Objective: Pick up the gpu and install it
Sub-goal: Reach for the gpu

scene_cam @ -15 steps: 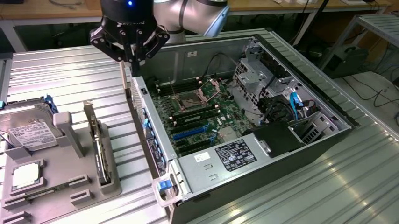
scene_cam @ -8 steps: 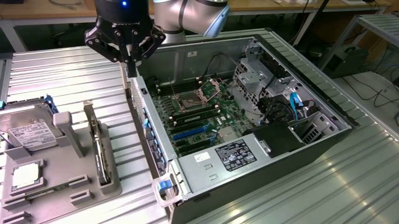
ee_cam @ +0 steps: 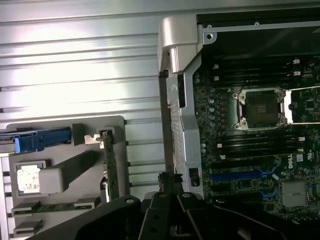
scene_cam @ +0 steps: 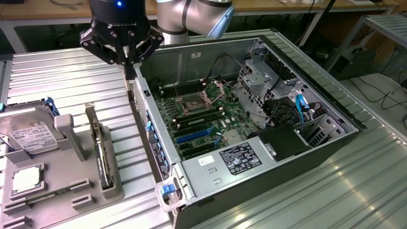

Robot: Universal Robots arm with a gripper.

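Exterior view: the tool (scene_cam: 130,72) hangs with its fingers clenched together and pointing down, holding nothing. It sits just above the side wall of the open computer case (scene_cam: 190,57) that faces the exterior view's left. The gpu (scene_cam: 100,155) is not picked up. It stands on its long edge in a slot of the grey holder (scene_cam: 66,193) on the ribbed metal tabletop (scene_cam: 64,76), to the exterior view's left of the case and well apart from the tool. Its metal end bracket (scene_cam: 89,119) rises upright at the far end of the card.

On the same holder, a hard drive (scene_cam: 28,132) with a white label leans in its own slot. A small square chip (scene_cam: 26,179) lies flat nearer the camera.

Inside the case the motherboard (scene_cam: 203,119) lies flat, with the processor socket (scene_cam: 190,102) near its middle and blue slots (scene_cam: 190,137) below it. In the wrist view the card's green edge shows in the holder, beside the case wall.
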